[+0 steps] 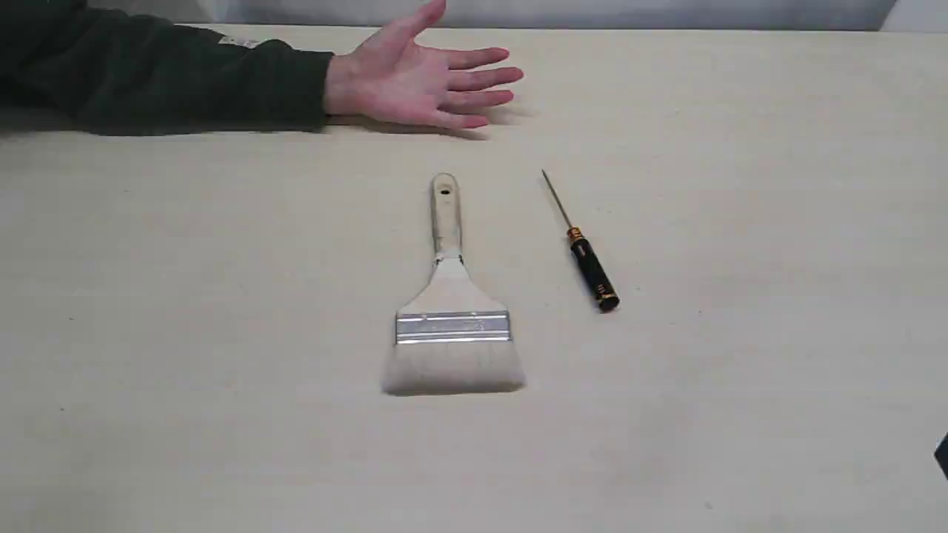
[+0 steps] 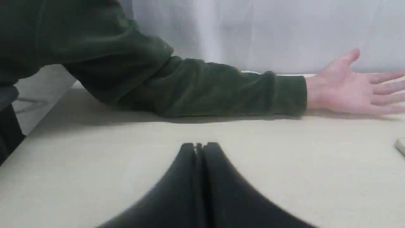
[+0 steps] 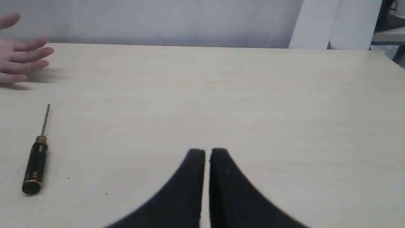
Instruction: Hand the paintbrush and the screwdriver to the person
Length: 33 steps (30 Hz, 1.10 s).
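The paintbrush [image 1: 452, 311] lies flat mid-table, pale bristles toward the near edge, wooden handle pointing at the person's hand [image 1: 418, 78]. The hand rests open, palm up, at the far side, its dark green sleeve [image 1: 163, 74] stretching left. To the right of the brush lies the screwdriver [image 1: 585, 252], black handle nearer, thin shaft pointing away. In the left wrist view my left gripper [image 2: 200, 145] is shut and empty, with the person's arm [image 2: 205, 88] beyond it and the brush's handle end [image 2: 401, 146] at the frame edge. My right gripper [image 3: 206, 151] is shut on nothing, apart from the screwdriver [image 3: 35, 164].
The table [image 1: 740, 185] is pale wood, with its far edge against a grey wall. A dark corner of an arm [image 1: 942, 453] pokes in at the exterior view's right edge. White panels [image 3: 335, 23] stand past the table's far corner.
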Tool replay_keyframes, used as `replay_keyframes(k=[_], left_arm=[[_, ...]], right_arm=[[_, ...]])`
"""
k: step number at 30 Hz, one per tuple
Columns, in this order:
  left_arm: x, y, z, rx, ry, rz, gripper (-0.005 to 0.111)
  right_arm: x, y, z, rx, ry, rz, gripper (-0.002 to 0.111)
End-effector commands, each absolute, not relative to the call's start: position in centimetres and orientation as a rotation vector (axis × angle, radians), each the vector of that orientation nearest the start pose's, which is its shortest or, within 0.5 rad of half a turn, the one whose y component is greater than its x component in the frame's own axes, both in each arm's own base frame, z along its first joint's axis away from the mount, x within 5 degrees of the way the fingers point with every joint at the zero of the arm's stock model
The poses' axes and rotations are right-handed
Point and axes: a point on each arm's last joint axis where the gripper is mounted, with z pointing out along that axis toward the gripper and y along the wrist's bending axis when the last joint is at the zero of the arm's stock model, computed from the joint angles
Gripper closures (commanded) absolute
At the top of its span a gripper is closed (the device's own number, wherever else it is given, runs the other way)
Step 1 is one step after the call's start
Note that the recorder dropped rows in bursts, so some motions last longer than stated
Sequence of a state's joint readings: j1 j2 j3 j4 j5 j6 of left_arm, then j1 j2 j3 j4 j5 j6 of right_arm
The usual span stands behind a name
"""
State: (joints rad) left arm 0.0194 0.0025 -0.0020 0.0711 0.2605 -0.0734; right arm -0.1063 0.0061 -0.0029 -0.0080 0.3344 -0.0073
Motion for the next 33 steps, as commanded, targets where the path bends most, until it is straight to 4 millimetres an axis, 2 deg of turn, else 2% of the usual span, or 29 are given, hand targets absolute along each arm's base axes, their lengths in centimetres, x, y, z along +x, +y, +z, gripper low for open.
replay_keyframes(k=[1, 13, 25, 33], left_arm=[[5.5, 0.2, 19.1, -0.031, 1.733, 0.015, 0.107], [5.5, 0.2, 19.1, -0.029, 1.731, 0.017, 0.107], [5.5, 0.2, 19.1, -0.029, 1.731, 0.017, 0.107], [5.5, 0.2, 19.1, -0.029, 1.731, 0.017, 0.107]], right_arm=[[5.3, -0.6, 18.3, 0.070, 1.817, -0.098, 0.104], [5.4, -0.6, 18.4, 0.070, 1.803, -0.098, 0.104], [5.6, -0.6, 21.5, 0.061, 1.465, -0.099, 0.104], [5.5, -0.6, 21.9, 0.062, 1.424, -0.096, 0.104]])
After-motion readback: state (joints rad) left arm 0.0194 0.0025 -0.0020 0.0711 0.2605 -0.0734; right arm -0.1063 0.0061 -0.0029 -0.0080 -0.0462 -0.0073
